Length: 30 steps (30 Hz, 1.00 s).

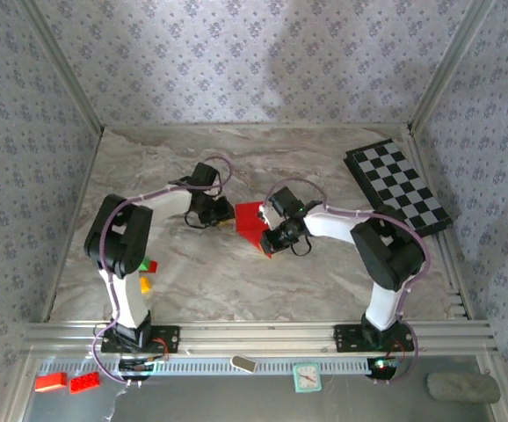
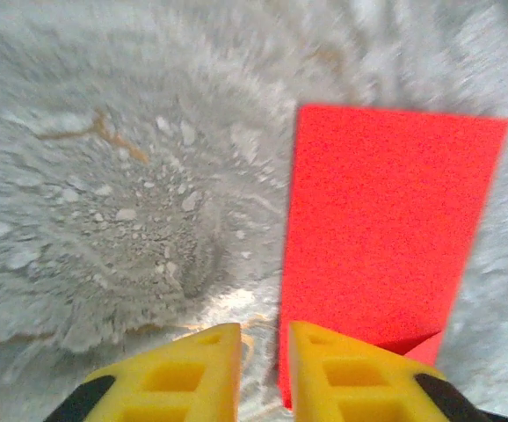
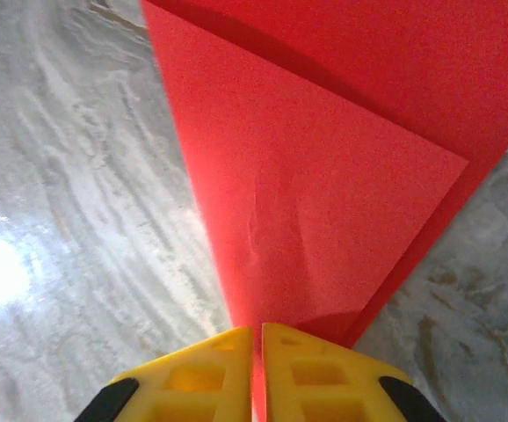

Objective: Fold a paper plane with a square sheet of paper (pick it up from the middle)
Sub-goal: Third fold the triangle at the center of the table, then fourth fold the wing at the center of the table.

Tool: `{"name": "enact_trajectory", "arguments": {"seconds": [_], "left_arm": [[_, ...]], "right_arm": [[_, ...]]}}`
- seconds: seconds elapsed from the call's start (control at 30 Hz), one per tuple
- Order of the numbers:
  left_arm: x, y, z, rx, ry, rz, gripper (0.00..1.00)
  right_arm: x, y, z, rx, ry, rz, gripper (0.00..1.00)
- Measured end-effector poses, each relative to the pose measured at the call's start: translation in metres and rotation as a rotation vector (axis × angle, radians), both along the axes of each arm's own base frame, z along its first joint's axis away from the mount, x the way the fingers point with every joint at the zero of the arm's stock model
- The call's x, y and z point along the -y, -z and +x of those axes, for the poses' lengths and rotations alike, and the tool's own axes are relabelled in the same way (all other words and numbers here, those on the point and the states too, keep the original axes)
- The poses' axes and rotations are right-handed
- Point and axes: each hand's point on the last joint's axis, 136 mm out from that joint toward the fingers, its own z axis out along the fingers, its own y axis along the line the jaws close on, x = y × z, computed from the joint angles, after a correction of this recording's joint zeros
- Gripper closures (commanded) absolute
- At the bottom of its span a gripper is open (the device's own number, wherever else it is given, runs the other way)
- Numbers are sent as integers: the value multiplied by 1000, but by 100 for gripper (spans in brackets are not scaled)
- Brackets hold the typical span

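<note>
The square sheet of paper (image 1: 252, 220) is bright red and folded into overlapping layers, lying near the middle of the marble table. In the right wrist view the paper (image 3: 307, 193) narrows to a wedge that runs into my right gripper (image 3: 258, 330), whose yellow jaws are shut on its tip. From above, the right gripper (image 1: 270, 239) sits at the paper's near right corner. My left gripper (image 1: 225, 217) is at the paper's left edge. Its jaws (image 2: 264, 330) stand slightly open over bare table, and the right finger (image 2: 351, 369) overlaps the paper (image 2: 381, 229).
A black-and-white checkered board (image 1: 399, 186) lies at the back right. Small green and orange bricks (image 1: 148, 268) sit by the left arm. Red bricks (image 1: 65, 381), a small clock (image 1: 306, 376) and a grey lump (image 1: 460, 387) rest on the front ledge. Patterned walls enclose the table.
</note>
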Motion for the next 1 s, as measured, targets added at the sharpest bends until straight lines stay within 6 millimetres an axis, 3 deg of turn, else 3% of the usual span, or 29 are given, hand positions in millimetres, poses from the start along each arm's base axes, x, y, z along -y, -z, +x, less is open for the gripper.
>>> {"name": "enact_trajectory", "arguments": {"seconds": [0.13,0.23,0.5,0.73,1.0], "left_arm": [[-3,-40,-1,92,-51,-67,65],[-5,-52,-9,117,-101,-124,59],[-5,-24,-38,4,-207,-218,54],[16,-26,-40,-14,-199,-297,56],[26,-3,-46,-88,-188,-303,57]], "right_arm": [[-6,-27,6,33,44,61,82],[-9,-41,13,52,99,95,82],[-11,-38,27,39,217,105,82],[-1,-10,34,7,274,38,82],[7,7,39,-8,308,-11,81]]}}
